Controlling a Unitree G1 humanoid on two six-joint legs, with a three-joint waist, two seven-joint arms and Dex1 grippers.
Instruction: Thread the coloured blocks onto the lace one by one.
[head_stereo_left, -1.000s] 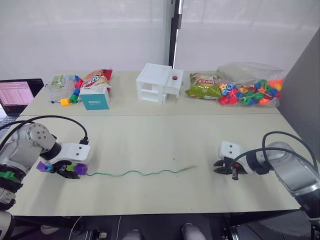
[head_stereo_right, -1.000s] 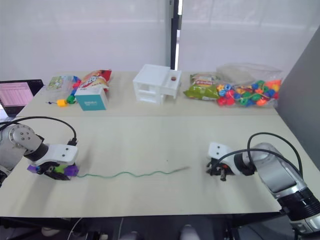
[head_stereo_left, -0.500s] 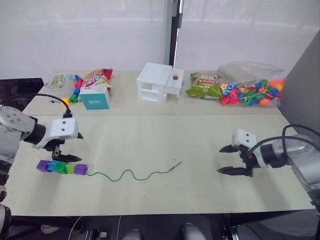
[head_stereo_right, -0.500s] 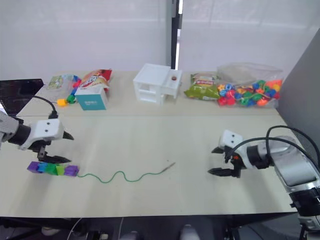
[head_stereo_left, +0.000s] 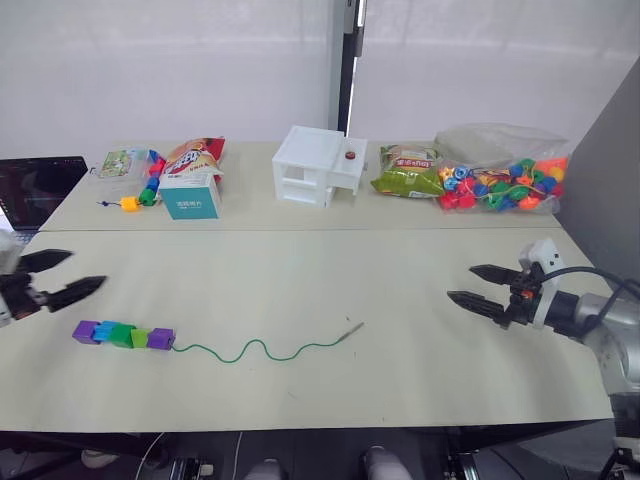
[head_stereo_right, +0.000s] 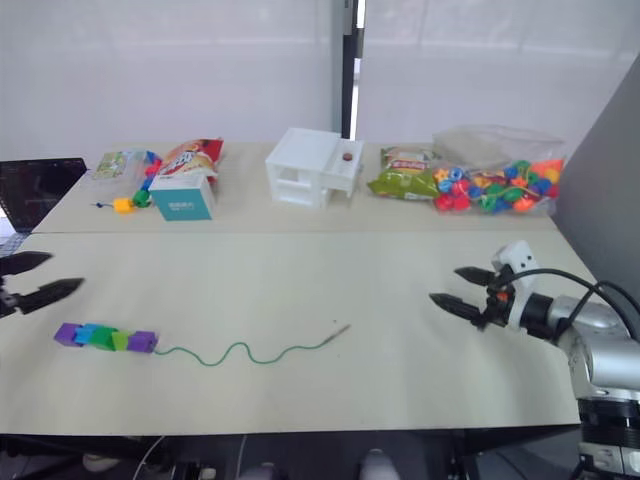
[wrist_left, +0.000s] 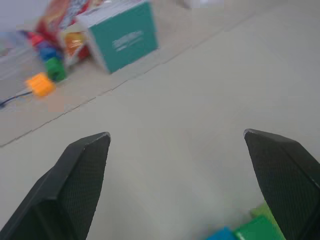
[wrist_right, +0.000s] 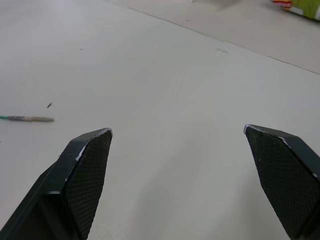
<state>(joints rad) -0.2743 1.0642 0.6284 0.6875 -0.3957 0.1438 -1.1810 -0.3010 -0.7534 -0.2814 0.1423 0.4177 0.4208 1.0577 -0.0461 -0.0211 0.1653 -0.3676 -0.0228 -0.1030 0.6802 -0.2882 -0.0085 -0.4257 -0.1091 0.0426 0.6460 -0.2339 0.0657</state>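
Note:
The coloured blocks lie in a touching row on the table's front left: purple, blue, two greens, purple. From the row's right end the green lace runs in waves to its silvery tip. My left gripper hovers open a little left of and behind the row, holding nothing; its wrist view catches the blocks at the edge. My right gripper is open and empty at the table's right, well away from the lace tip.
Along the back stand a laptop, a short bead chain with a yellow end, a teal box, snack bags, a white toy house and a clear bag of round beads. A grey wall rises at the right.
Both grippers opened and drew outward. The left one let go of the block row and moved left; the right one moved right. The lace slackened into waves, its tip now further left.

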